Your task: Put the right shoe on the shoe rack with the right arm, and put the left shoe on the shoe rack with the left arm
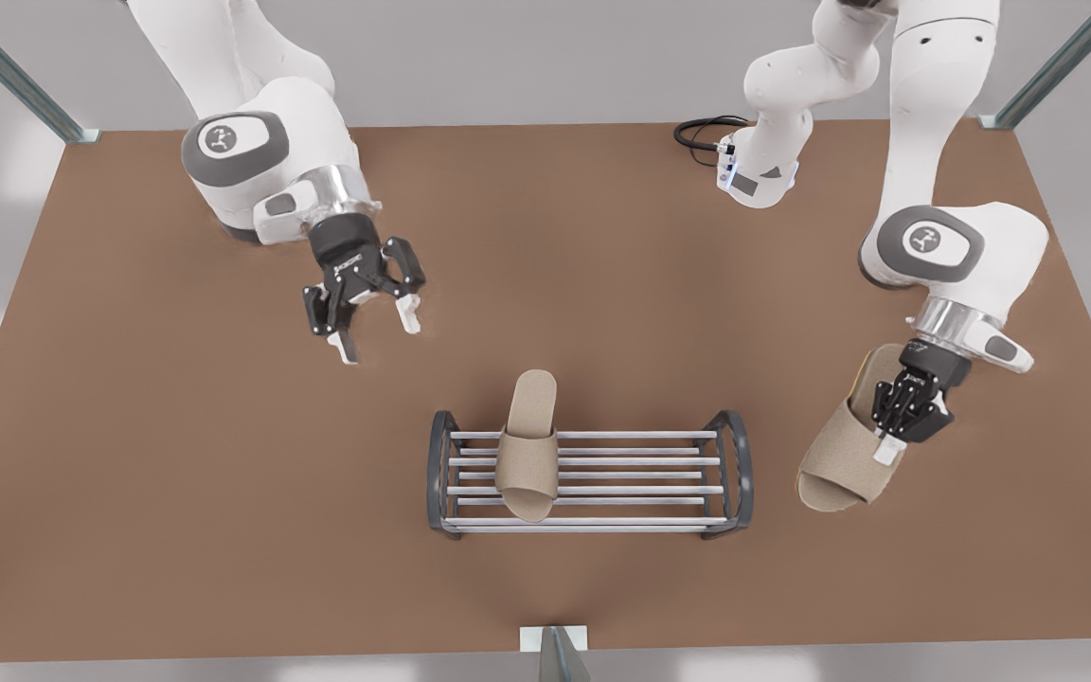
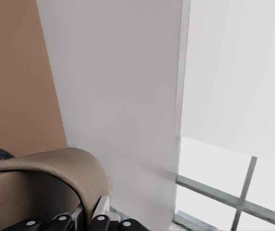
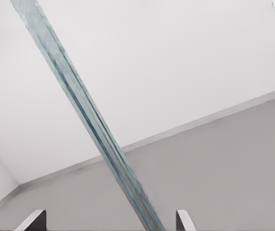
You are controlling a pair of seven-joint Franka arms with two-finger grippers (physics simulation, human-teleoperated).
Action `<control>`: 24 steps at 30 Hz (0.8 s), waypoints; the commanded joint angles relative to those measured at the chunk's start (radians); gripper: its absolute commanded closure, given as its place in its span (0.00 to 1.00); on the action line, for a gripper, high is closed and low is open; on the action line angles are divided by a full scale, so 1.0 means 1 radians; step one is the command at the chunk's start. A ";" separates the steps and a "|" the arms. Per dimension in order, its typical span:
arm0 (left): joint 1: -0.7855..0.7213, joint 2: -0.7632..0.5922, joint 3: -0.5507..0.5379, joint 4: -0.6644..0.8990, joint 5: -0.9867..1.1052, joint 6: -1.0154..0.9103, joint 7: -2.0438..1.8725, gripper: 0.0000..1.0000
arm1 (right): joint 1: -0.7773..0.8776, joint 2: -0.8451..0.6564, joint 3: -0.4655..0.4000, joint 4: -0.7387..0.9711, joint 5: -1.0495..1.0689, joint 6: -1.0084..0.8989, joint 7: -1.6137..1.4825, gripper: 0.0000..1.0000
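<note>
The brown table [image 1: 176, 530] takes most of the front view. On it, two white arms come down from the far side.

The shoe rack [image 1: 590, 474] stands near the table's close edge, in the middle, with dark arched ends and pale bars. One beige slipper [image 1: 527, 445] lies across its bars, toward the rack's end on the front view's left; its heel part sticks out past the far bar.

The second slipper [image 1: 844, 450] is on the front view's right, well apart from the rack and beside its end there. It is tilted. I cannot tell if it touches the table.

The left gripper [image 1: 898, 431] is on this slipper, and its fingers are pressed onto the strap of the slipper. In the left wrist view the beige strap [image 2: 56, 168] arches just next to the black fingers [image 2: 60, 222].

The right gripper [image 1: 377, 332] hangs above the bare table on the front view's left, well apart from the rack. Its fingers are spread and hold nothing. In the right wrist view its two fingertips [image 3: 31, 220] are far from each other.
</note>
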 commanded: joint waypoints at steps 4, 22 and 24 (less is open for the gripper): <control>-0.170 0.110 -0.005 0.160 0.545 -0.004 -1.356 0.79 | 0.048 0.074 -0.334 0.187 1.260 -1.465 -1.940 0.00; -0.631 0.367 0.301 0.266 0.998 0.165 -2.360 0.79 | -0.024 0.189 -0.359 0.121 1.316 -1.208 -2.044 0.00; -0.637 0.364 0.303 0.254 1.101 0.173 -2.346 0.79 | -0.022 0.190 -0.359 0.121 1.316 -1.205 -2.044 0.00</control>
